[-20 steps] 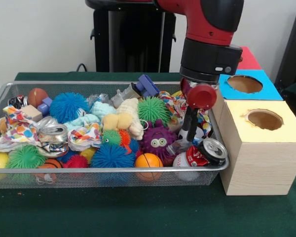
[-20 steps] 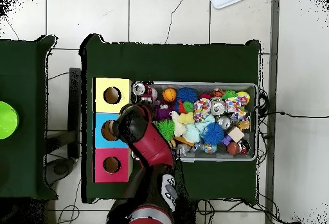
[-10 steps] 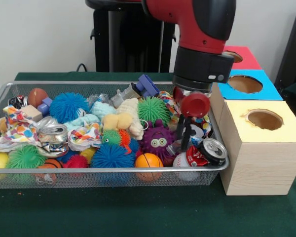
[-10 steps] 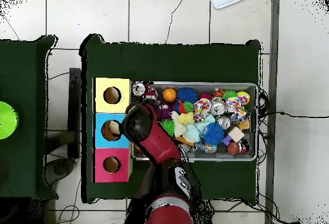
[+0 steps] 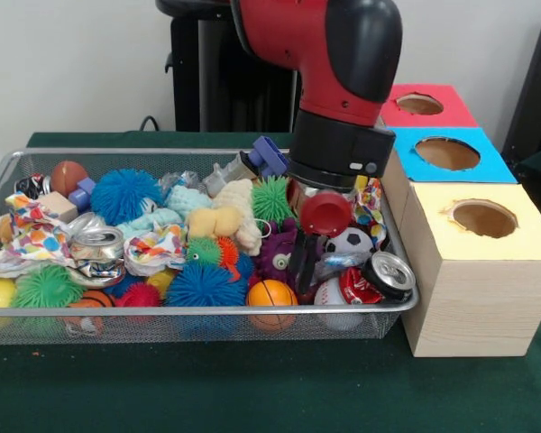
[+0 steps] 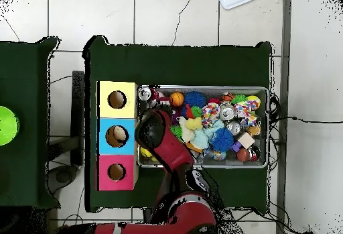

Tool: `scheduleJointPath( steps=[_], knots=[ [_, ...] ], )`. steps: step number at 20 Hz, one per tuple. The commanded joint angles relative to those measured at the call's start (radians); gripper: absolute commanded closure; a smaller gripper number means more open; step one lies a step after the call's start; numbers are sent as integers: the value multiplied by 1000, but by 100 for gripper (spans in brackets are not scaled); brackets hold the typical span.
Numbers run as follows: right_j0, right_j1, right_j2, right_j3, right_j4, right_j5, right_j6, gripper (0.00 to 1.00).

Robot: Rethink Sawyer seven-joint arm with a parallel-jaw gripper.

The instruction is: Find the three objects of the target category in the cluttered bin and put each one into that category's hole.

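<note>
Front view shows a wire mesh bin [image 5: 9, 171] full of toys on a green cloth surface [image 5: 252, 388]. Inside are spiky rubber balls: a blue one [image 5: 123, 194], a green one [image 5: 272, 198] and another blue one [image 5: 204, 284]. A fuzzy purple monster [image 5: 278, 257] with big eyes sits near a small smooth orange ball [image 5: 272, 293]. A black and white soccer ball [image 5: 350, 242] lies beside a crushed shiny can [image 5: 388, 275] in the bin's corner next to the boxes. Three wooden boxes stand beside the bin, each with a round hole on top: yellow [image 5: 482, 218], blue [image 5: 446, 152] and red [image 5: 419, 104]. The red and black arm reaches down into the bin. Its fingers [image 5: 305, 266] are dark and thin, low among the toys, right between the purple monster and the soccer ball. I cannot tell if they are apart or together. I cannot tell which toys belong to the hole.
</note>
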Motion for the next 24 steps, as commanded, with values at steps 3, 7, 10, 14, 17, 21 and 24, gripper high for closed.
scheduleJointPath(
  steps=[3,7,10,14,17,21,24],
  knots=[
    [27,41,77,19,47,7,268,100],
    [31,39,75,12,71,64,240,100],
    [88,25,30,7,151,122,213,100],
    [143,-13,-17,21,224,204,194,100],
    [144,-28,-16,34,224,206,194,100],
    [180,-33,-52,29,244,208,184,100],
    [184,-22,-68,11,227,221,162,0]
  ],
)
